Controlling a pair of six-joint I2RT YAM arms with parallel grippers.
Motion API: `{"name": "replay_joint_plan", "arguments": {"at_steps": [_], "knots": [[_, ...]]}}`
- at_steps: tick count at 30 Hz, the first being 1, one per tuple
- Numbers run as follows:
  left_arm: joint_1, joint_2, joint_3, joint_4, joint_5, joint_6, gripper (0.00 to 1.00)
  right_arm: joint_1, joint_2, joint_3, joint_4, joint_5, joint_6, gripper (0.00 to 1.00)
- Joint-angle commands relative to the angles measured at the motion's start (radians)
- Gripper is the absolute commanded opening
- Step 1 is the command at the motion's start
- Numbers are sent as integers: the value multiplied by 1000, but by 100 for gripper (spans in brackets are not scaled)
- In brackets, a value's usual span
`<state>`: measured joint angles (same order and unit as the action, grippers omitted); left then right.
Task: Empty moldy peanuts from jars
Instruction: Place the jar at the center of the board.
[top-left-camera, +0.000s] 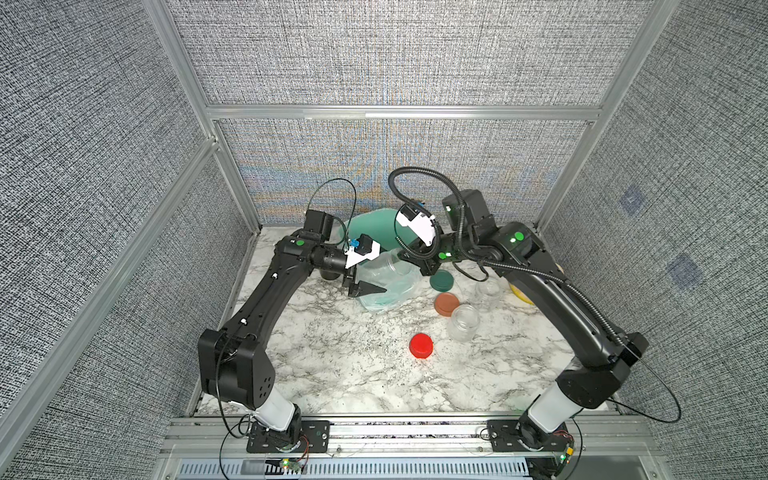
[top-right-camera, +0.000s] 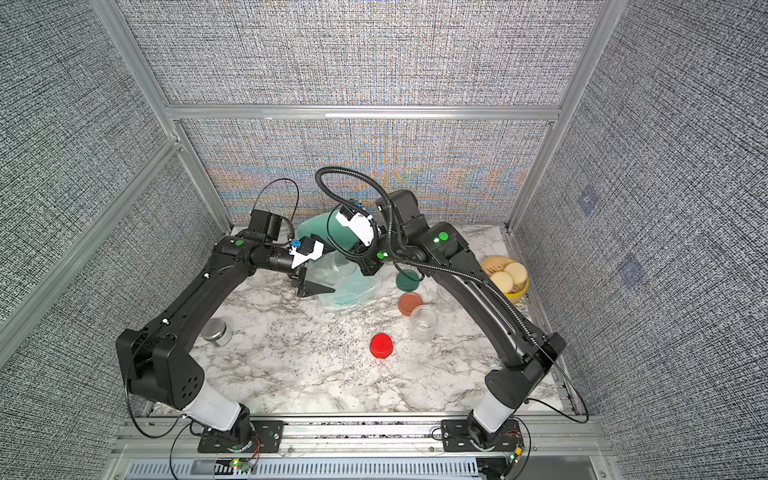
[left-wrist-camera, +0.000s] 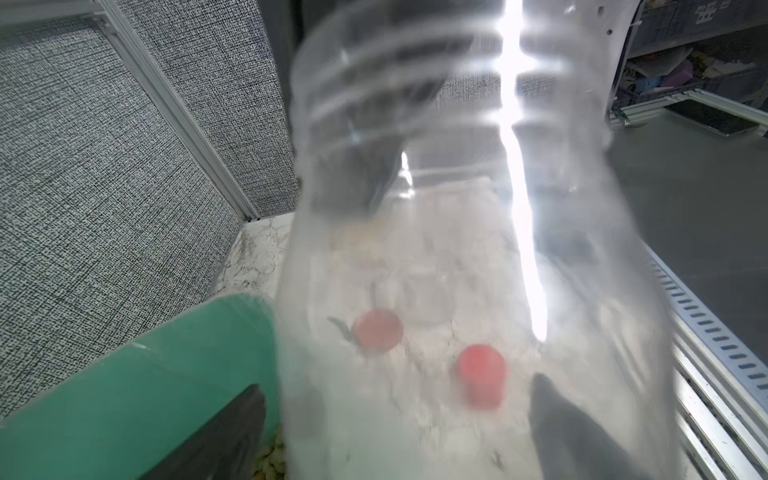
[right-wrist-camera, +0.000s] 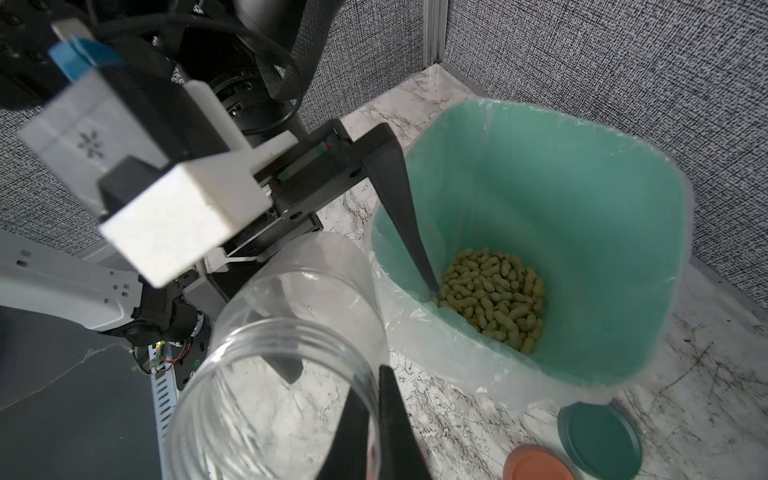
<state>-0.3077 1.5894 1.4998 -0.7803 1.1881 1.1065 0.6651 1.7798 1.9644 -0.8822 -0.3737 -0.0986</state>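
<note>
On jar (right-wrist-camera: 266, 365) rim, right jaws tight

The jar (right-wrist-camera: 299, 299) is clear, glossy plastic. The bin liner (right-wrist-camera: 561, 187) is thin, filmy green plastic. Beside it, the table (right-wrist-camera: 715, 345) looks smooth marble; the green lid (right-wrist-camera: 598, 440) matt plastic; walls (right-wrist-camera: 582, 41) coarse woven cloth.

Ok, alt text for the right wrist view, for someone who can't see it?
The right gripper, jaws shut, pinches the rim of an empty clear jar beside a green bin holding moldy peanuts. The left gripper stands open around the jar; a green lid and terracotta lid lie on the table.
</note>
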Motion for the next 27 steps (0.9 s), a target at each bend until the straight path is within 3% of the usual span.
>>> {"name": "replay_joint_plan", "arguments": {"at_steps": [1, 10, 15, 22, 27], "knots": [[-1, -12, -7, 23, -8, 1, 100, -37, -49, -37, 65, -61, 13, 0], [-1, -36, -32, 51, -32, -1, 100, -232, -252, -203, 147, -56, 39, 0], [-1, -75, -69, 112, -39, -19, 100, -360, -287, -218, 55, 85, 27, 0], [-1, -135, -108, 228, -93, -110, 100, -443, -265, -245, -21, 287, 45, 0], [-1, -184, -188, 347, -169, -287, 100, -465, -209, -194, -108, 376, 39, 0]]}}
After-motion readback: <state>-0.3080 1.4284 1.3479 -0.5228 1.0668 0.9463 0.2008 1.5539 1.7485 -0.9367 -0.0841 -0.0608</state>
